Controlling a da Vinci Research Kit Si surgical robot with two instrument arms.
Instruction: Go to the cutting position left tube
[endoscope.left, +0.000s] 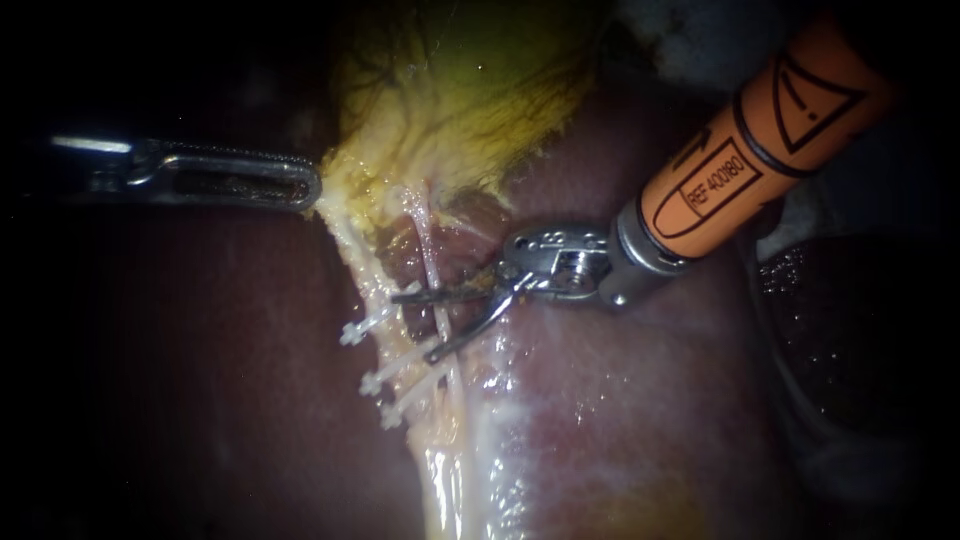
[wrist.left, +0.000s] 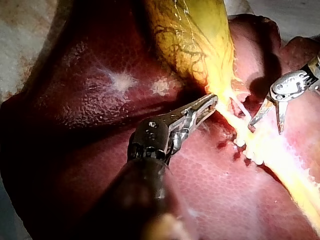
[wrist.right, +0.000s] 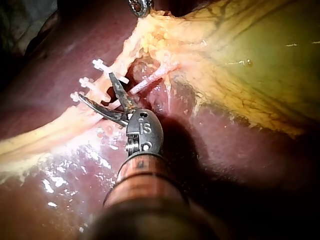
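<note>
My left instrument (endoscope.left: 312, 188) is gripping the edge of the gallbladder (endoscope.left: 470, 90), with its jaws closed on it. My right instrument (endoscope.left: 413, 326) is hanging wide open and empty. Its blades are touching the white clips (endoscope.left: 372, 383), just beside the left tube (endoscope.left: 358, 270). The other tube (endoscope.left: 428, 255) is lying between the blades, so I am risking a wrong cut or a knocked clip.

Right instrument (endoscope.left: 410, 327): orange shaft (endoscope.left: 760, 150), silver wrist (endoscope.left: 560, 268).
</note>
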